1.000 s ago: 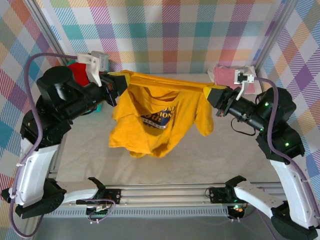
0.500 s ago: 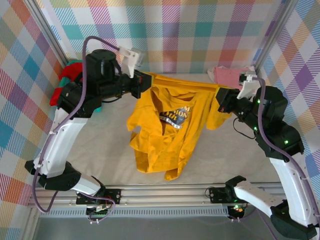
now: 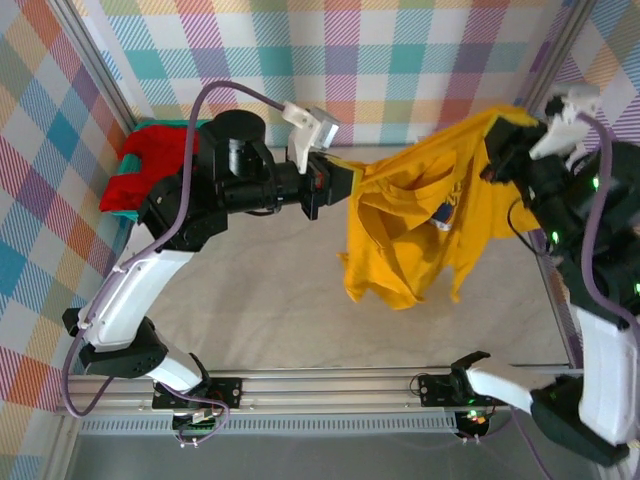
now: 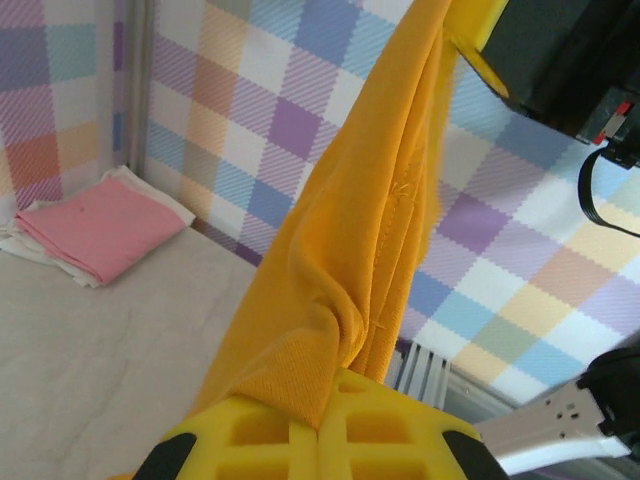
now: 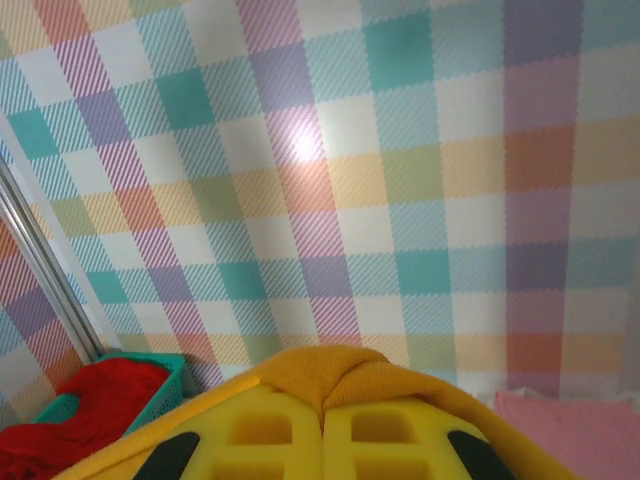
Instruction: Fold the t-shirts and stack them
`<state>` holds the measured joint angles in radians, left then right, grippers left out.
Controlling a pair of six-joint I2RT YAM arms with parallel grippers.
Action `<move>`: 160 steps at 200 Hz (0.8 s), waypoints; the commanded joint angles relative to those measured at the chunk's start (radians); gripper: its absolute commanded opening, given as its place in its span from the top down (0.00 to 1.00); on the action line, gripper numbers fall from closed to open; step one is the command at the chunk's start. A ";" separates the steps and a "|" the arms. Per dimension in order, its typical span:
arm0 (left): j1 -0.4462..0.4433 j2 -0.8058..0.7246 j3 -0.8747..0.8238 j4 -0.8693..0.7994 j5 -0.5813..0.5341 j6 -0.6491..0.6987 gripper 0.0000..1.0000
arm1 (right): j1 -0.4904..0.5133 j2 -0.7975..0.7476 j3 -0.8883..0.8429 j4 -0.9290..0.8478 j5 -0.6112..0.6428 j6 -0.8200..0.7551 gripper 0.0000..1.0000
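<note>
Left gripper (image 3: 340, 186) is clamped shut on one edge of the mustard-yellow t-shirt (image 3: 410, 240). Right gripper (image 3: 500, 128) is shut on another edge, raised high by the right corner post. The shirt hangs in the air between them over the right half of the table (image 3: 250, 300). It is bunched and twisted, with the lower part dangling free and the dark print mostly folded inward.

Step looks like opening the shirt out to lay it flat.
- Draw the grippers apart until the held edge goes taut.
- Bring the high right side down level with the left.
- Lower so the loose end lands first, then drag to smooth it.
- Don't release until the cloth lies flat.
- Risks: the right arm sits close to the frame, and a hard pull could slip the cloth out of the pads.

Top view gives the overall hang and twist, plus the red t-shirt (image 3: 150, 165) heaped at the back left corner.

Left wrist view gives the bite itself. A thick gathered fold of yellow cloth (image 4: 330, 280) is pinched between the left gripper's (image 4: 320, 428) yellow pads, with the seam running up toward the other arm. It also gives the folded pink t-shirt (image 4: 95, 225) lying on the table near the wall.

Right wrist view gives a small hump of cloth (image 5: 320, 365) between the right gripper's (image 5: 322, 420) pads, a shallow hold. The red t-shirt (image 5: 90, 395) sits in the teal basket (image 5: 165, 363), and a pink corner (image 5: 580, 430) shows at the right.
</note>
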<state>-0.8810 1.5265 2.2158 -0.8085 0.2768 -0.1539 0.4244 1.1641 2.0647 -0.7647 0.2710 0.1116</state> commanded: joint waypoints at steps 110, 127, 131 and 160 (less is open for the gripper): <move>0.764 -0.104 -1.056 0.348 -0.041 -0.128 0.42 | -0.021 1.166 0.808 0.057 -0.446 0.144 0.33; 0.779 -0.152 -1.087 0.319 -0.057 -0.106 0.41 | -0.023 1.033 0.642 -0.011 -0.408 0.091 0.31; 0.769 -0.155 -1.080 0.304 -0.059 -0.093 0.41 | -0.022 0.997 0.587 -0.023 -0.403 0.080 0.31; 0.615 -0.123 -0.984 0.147 -0.115 -0.021 0.36 | -0.027 0.620 -0.054 0.076 -0.359 0.098 0.29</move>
<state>-0.1425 1.4349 1.1423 -0.5781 0.2005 -0.2466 0.4004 2.1582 2.3920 -0.7792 -0.1146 0.2085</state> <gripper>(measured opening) 0.604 0.700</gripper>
